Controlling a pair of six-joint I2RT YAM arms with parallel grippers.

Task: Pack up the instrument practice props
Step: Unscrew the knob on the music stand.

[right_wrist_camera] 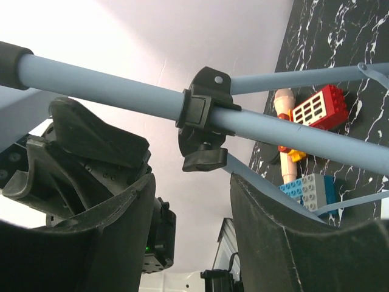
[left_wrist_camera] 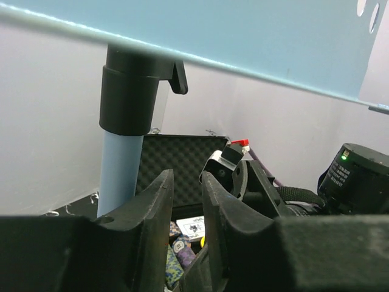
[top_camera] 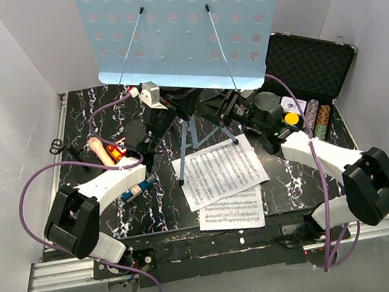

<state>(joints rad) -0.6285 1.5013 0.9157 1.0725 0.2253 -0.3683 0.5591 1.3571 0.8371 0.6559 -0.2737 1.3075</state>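
At 9 o'clock on the black, white-veined, marble-look worktop [top_camera: 164,214] lies a small pale round-ended rod [top_camera: 96,144]. It sits just beside red and yellow toy bricks [top_camera: 113,156], and I cannot make out its base.

The matte black left tool [left_wrist_camera: 185,182] is released, its fingers only narrowly parted with nothing between them. Just at its 9 o'clock side rises the smooth pole [left_wrist_camera: 118,173] of the light-blue perforated music stand [top_camera: 182,22], capped by a glossy black plastic collar [left_wrist_camera: 130,91].

The stand is upright mid-worktop. Its flat tray, dotted with round holes and crossed by two thin wire page holders, fills the 12 o'clock side. Its slim tripod legs [top_camera: 191,135] splay out below.

White printed sheet-music pages [top_camera: 221,171] lie flat at 6 o'clock from the legs, one sheet overlapping another.

The right tool [right_wrist_camera: 191,188] is spread wide and grasps nothing. Its curved black fingers stand either side of a black clamp with a knob [right_wrist_camera: 203,115] on the stand's tube.

At 2 o'clock sits an open black case [top_camera: 311,61] lined with egg-crate foam. Rows of poker chips [top_camera: 314,118] lie in it.
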